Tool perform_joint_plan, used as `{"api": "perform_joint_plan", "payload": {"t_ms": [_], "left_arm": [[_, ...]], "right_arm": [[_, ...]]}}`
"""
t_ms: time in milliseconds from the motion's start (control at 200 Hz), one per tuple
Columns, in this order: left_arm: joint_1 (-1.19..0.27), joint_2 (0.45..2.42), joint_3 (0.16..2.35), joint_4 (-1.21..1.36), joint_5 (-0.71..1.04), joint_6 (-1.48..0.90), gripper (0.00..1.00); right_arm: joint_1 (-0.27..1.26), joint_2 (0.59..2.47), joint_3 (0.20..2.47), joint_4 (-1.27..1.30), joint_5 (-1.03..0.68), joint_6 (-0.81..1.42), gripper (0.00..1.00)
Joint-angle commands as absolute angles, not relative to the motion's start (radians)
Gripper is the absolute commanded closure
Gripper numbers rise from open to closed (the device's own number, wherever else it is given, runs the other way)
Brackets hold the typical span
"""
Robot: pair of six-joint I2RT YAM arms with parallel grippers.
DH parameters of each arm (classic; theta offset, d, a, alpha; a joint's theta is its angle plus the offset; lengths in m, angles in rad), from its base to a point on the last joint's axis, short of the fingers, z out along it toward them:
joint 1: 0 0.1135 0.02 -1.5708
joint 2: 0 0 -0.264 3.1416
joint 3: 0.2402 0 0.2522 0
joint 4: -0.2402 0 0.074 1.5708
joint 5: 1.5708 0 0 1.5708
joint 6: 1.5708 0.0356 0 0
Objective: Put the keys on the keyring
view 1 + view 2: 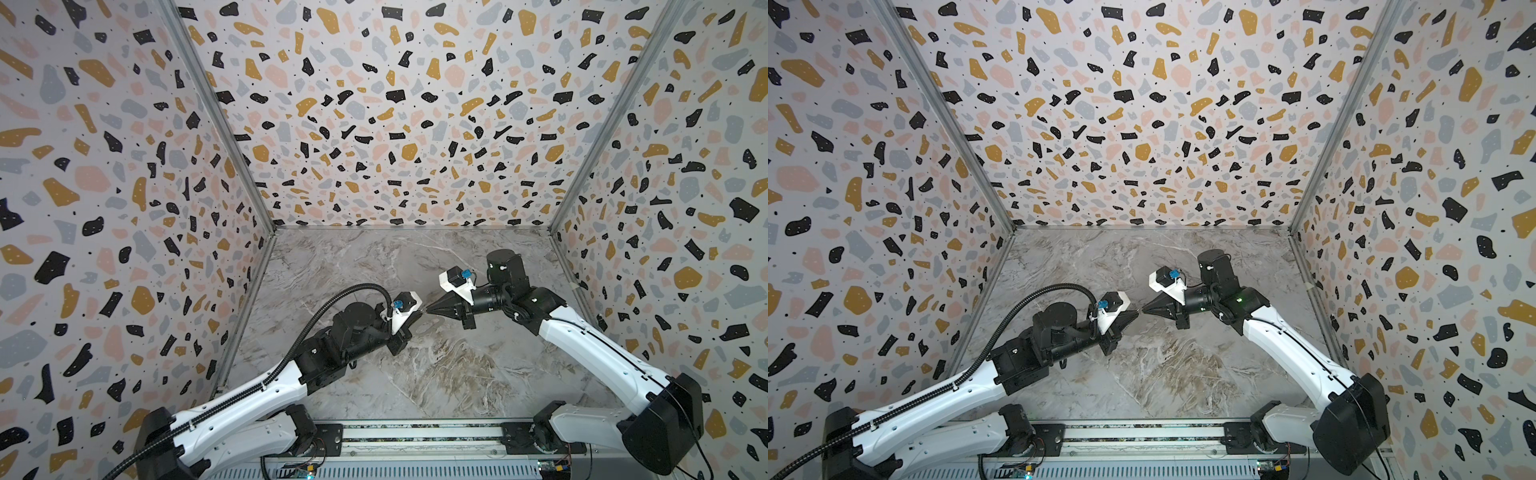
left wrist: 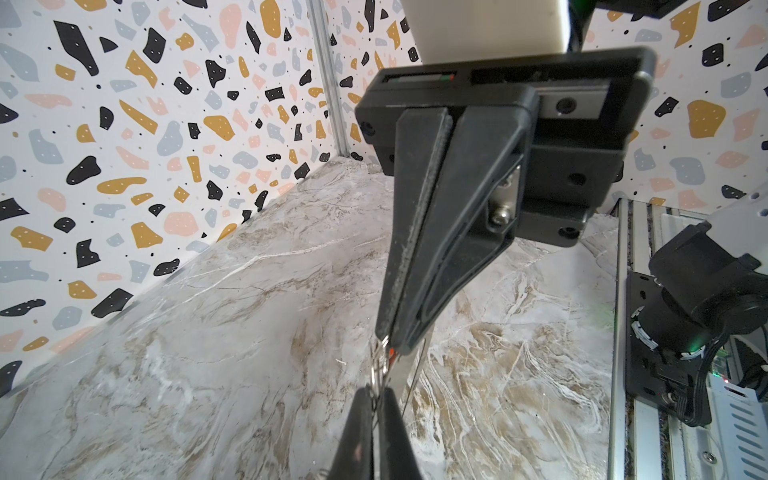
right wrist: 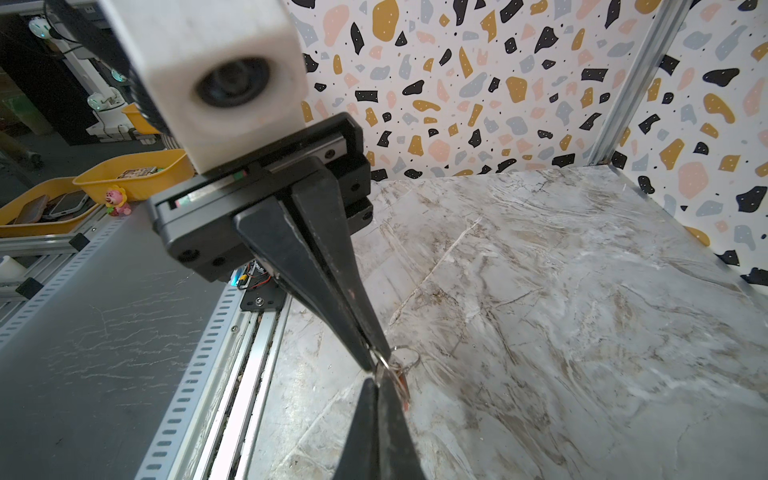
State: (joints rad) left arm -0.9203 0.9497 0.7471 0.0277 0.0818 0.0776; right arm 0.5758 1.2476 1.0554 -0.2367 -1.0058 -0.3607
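**Position.** The left gripper (image 1: pixel 419 312) and the right gripper (image 1: pixel 428 309) are positioned tip to tip above the middle of the table (image 1: pixel 353 257). In both top views the left gripper is found at 9 o'clock of the meeting point and the right gripper at 3 o'clock. The arms are extended in from about 8 o'clock and 4 o'clock.

**Fingers.** The fingers of both grippers are closed.

**Keys.** In the left wrist view the keys (image 2: pixel 384 361) and the keyring are seen as a cluster of thin wire rings with a spot of red-orange tag. The cluster is bridged between the two sets of tips. One ring is pinched at the tip of the right gripper, and the rings are also clamped between the left fingers. In the right wrist view the edge of a red-orange tag is shown just beside the closed tips. How many keys are gripped cannot be told.

**Keyring.** The keyring is seen among the wire rings held between the tips. Whether the keys are on it cannot be told.
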Motion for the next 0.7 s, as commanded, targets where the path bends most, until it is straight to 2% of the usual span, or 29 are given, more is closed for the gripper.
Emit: {"api": "perform_joint_plan", "payload": {"t_ms": [0,696], "left_arm": [[-0.922,0.947,0.775,0.066,0.101,0.086,1.0],[-0.922,0.922,0.759,0.071,0.121,0.094,1.0]], "right_arm": [[0.571,1.213,1.057,-0.201,-1.034,-0.336,1.0],[0.539,1.203,1.029,-0.107,-1.015,-0.245,1.0]]}}
